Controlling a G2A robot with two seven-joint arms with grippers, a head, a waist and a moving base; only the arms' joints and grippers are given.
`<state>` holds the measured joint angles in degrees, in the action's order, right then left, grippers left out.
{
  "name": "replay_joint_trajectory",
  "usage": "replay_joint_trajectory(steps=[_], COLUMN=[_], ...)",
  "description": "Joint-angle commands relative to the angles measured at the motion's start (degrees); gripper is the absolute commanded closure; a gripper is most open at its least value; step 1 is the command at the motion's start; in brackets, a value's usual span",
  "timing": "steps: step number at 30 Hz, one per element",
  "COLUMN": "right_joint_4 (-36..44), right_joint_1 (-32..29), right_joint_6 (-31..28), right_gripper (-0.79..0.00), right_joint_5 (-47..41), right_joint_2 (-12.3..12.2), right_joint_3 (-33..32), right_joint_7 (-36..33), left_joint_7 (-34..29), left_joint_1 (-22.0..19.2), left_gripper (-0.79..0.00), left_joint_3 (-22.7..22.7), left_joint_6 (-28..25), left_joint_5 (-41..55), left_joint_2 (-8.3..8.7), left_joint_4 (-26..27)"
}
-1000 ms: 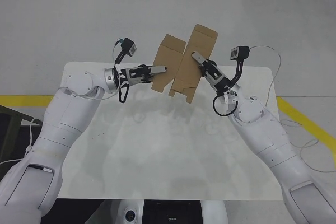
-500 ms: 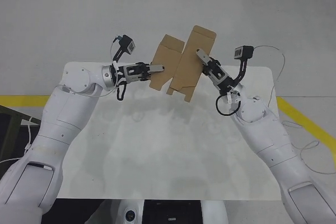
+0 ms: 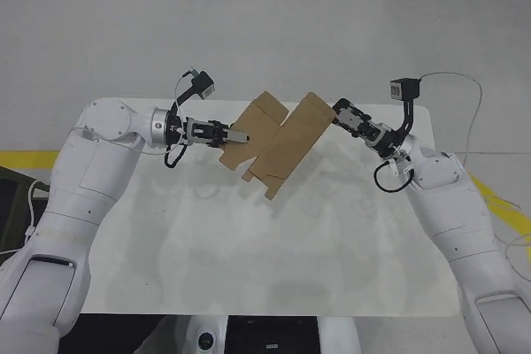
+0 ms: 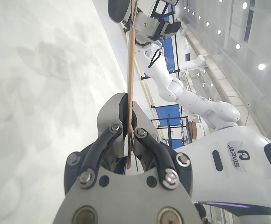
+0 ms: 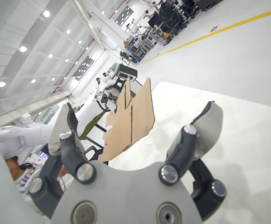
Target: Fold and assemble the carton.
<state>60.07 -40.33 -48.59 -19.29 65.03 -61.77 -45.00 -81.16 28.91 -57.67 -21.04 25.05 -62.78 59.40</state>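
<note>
White table (image 3: 248, 257) beneath flat carton (image 3: 288, 142), left end effector (image 3: 241, 138) pinching its edge, right end effector (image 3: 338, 108) spread

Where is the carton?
In the top view the carton hangs over the far middle of the table, pinched by the left gripper, with the open right gripper at its other end.

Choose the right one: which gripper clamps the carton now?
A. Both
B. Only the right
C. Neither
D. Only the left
D: the left gripper is shut on the edge of the carton, while the right gripper has its jaws wide apart and clamps nothing.
</note>
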Motion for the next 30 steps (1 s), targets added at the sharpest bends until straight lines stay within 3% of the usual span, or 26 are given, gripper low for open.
replay_joint_trajectory(steps=[1,4,15,24,30], right_joint_4=[-0.7,0.5,4.0,4.7,5.0], right_joint_1=[0.4,1.0,3.6,6.8,8.4], right_joint_6=[0.3,3.5,11.1,13.7,11.7], right_gripper=[-0.785,-0.785,-0.785,-0.785,-0.785], right_joint_5=[-1.9,-2.4,-4.6,-9.4,-11.0], right_joint_2=[-0.5,-1.2,-5.2,-7.5,-8.7], right_joint_3=[0.0,1.1,6.1,13.0,17.7], right_joint_7=[-7.6,-14.2,-21.8,-24.4,-22.4], left_joint_7=[-1.4,-3.0,-4.4,-5.0,-5.1], left_joint_1=[0.2,0.1,1.4,2.5,2.5], left_gripper=[0.000,0.000,0.000,0.000,0.000], left_joint_3=[-0.1,-0.2,0.5,2.1,3.5], left_joint_6=[0.2,1.0,2.3,2.9,3.0], left_joint_5=[-0.2,-0.2,-2.3,-2.1,-1.5], left_joint_2=[0.19,0.40,1.83,3.60,4.29], left_joint_4=[-0.1,0.0,4.7,8.8,9.8])
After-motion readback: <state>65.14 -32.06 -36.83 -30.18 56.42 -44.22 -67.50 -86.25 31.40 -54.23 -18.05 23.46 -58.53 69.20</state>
